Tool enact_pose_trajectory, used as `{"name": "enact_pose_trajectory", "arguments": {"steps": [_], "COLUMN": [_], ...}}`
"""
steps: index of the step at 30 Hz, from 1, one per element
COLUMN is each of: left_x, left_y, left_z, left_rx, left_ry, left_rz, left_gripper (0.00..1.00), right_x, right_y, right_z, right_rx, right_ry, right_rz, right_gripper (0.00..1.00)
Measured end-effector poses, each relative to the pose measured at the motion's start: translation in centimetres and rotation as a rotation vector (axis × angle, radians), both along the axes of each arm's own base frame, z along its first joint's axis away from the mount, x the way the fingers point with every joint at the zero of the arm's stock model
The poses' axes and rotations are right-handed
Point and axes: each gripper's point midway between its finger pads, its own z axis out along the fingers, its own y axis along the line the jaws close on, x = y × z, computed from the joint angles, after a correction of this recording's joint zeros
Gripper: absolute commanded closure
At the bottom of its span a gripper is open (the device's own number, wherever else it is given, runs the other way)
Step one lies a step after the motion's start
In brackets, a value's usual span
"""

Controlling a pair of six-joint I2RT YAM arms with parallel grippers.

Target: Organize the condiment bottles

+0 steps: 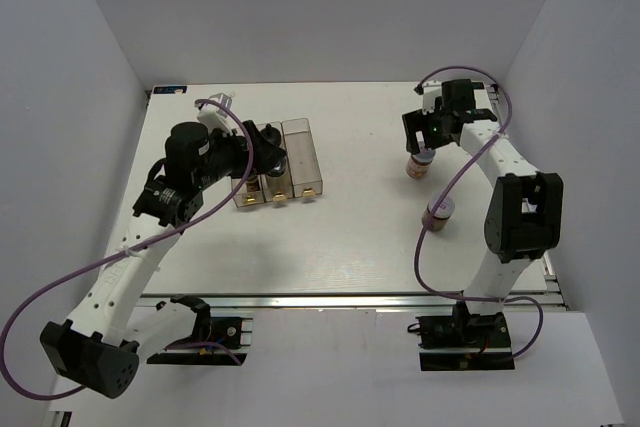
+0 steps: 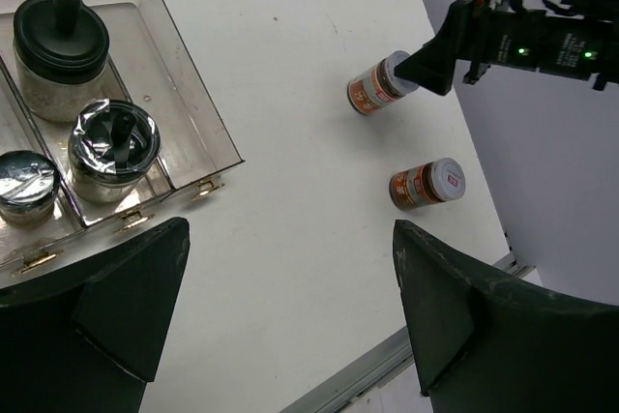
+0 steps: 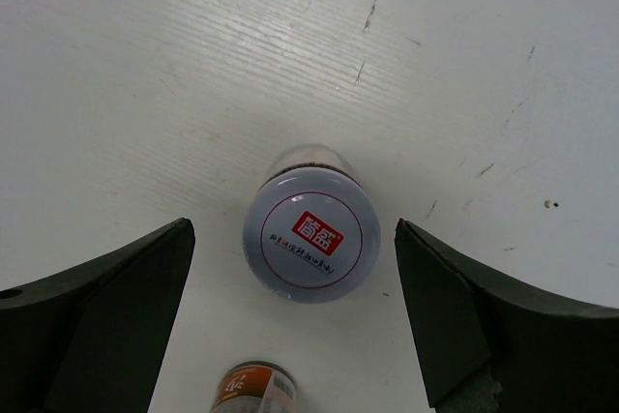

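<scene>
Two condiment bottles with brown contents stand on the right of the table: one under my right gripper (image 1: pixel 419 166) and another nearer the front (image 1: pixel 440 213). In the right wrist view the first bottle's pale lid with a red label (image 3: pixel 309 243) lies between the spread fingers of my open right gripper (image 3: pixel 291 239), untouched. The second bottle (image 3: pixel 253 389) shows at the bottom edge. My left gripper (image 2: pixel 288 229) is open and empty over bare table beside the clear rack (image 2: pixel 198 113). In the rack are a black-capped jar (image 2: pixel 60 44), a foil-topped jar (image 2: pixel 114 147) and a silver-topped jar (image 2: pixel 23 186).
The rack (image 1: pixel 300 152) lies at the back left of the table, and its rightmost compartment holds nothing. The table's metal front edge (image 2: pixel 387 355) runs well in front of the left gripper. White walls enclose the table on three sides.
</scene>
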Motion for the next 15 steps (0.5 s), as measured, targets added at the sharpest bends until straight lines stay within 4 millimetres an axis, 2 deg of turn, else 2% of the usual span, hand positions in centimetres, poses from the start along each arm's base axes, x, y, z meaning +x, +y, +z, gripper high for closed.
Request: {"name": "enact_pose_trajectory", "arguments": {"steps": [6,9,15], "left_x": [-0.6,-0.9,-1.0], "left_y": [0.3,0.6,0.7], "left_z": [0.0,0.1,-0.1], "left_rx": [-0.014,-0.02,-0.025], "left_ry": [0.009,0.008,0.019], "left_rz": [0.018,0.028,0.037], "left_gripper": [0.05,0.05,0.05], "right_x": [0.2,0.2,0.2], "right_y": [-0.9,-1.2,-1.2], "right_z": [-3.5,-4.0,-4.1], "right_rx": [-0.039,-0.048,-0.047], "right_ry": [0.072,0.083,0.084], "right_rz": [-0.005,-0.006,-0.003], "right_gripper": [0.11,0.13,0.25]}}
